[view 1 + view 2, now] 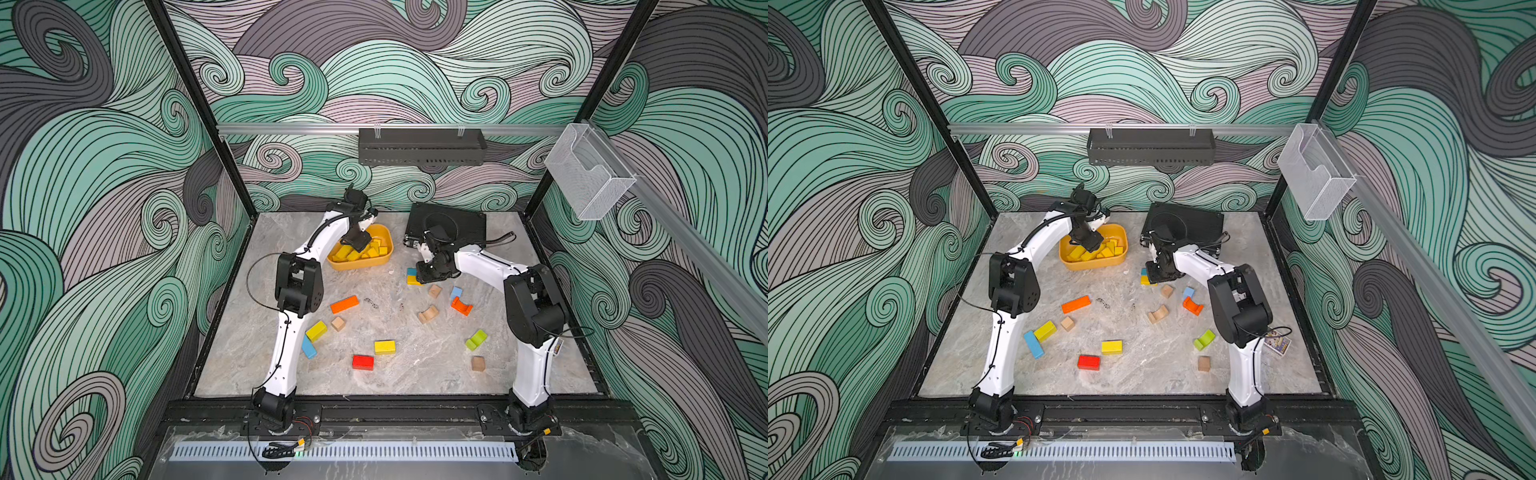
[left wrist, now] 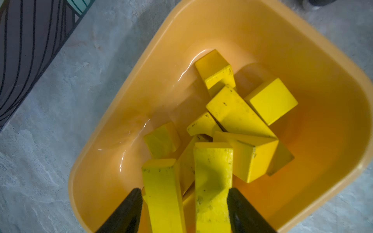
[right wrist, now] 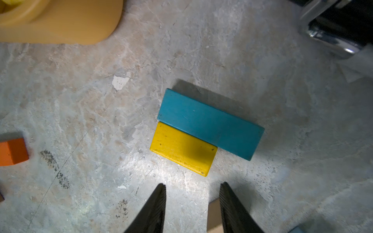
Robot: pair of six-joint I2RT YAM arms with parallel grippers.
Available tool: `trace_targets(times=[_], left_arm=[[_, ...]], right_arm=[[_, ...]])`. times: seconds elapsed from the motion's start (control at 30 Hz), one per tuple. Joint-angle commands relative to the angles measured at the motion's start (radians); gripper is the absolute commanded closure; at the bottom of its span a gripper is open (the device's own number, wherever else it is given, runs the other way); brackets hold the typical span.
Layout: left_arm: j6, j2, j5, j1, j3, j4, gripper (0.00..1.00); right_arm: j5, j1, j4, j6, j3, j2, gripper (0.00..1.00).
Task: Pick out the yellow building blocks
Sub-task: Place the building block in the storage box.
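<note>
Several yellow building blocks [image 1: 361,251] lie piled in the orange-yellow tub [image 1: 374,266] at the back. My left gripper [image 2: 183,190] hangs open just above the tub [image 2: 262,30], with two long yellow bars [image 2: 212,181] lying between its fingers. Another yellow brick [image 3: 182,149] lies flat on the table against a teal block [image 3: 210,123]. My right gripper [image 3: 192,184] is open and empty just short of that brick [image 1: 412,281]. Two more yellow bricks [image 1: 316,330] [image 1: 385,346] lie in the front half of the table.
Scattered on the marble table are an orange bar [image 1: 344,304], an orange arch [image 1: 461,306], a red brick [image 1: 363,362], a blue bar [image 1: 308,347], a green piece [image 1: 476,339] and plain wooden blocks [image 1: 428,314]. A black device [image 1: 446,224] sits at the back.
</note>
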Motion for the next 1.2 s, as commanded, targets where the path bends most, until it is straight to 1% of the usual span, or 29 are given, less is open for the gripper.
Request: trace_targets(times=[0.0, 0.23, 0.57, 0.83, 1.0, 1.17], left_arm=[[-0.004, -0.037, -0.022, 0.004, 0.033, -0.005, 0.28], [-0.041, -0.151, 0.011, 0.022, 0.013, -0.089, 0.27], [-0.077, -0.381, 0.084, 0.07, -0.184, -0.123, 0.26], [-0.087, -0.518, 0.107, 0.116, -0.31, -0.125, 0.25], [-0.091, -0.563, 0.121, 0.14, -0.388, -0.106, 0.25], [-0.096, -0.58, 0.127, 0.154, -0.422, -0.103, 0.25]], right_arm=[[-0.018, -0.007, -0.009, 0.018, 0.029, 0.018, 0.54], [-0.03, -0.016, -0.024, 0.02, 0.058, 0.063, 0.54], [-0.051, -0.023, -0.024, 0.028, 0.097, 0.126, 0.52], [-0.155, -0.022, -0.022, 0.023, 0.118, 0.152, 0.53], [-0.231, -0.018, -0.022, 0.008, 0.095, 0.136, 0.54], [-0.34, 0.007, -0.029, -0.044, 0.041, 0.094, 0.55]])
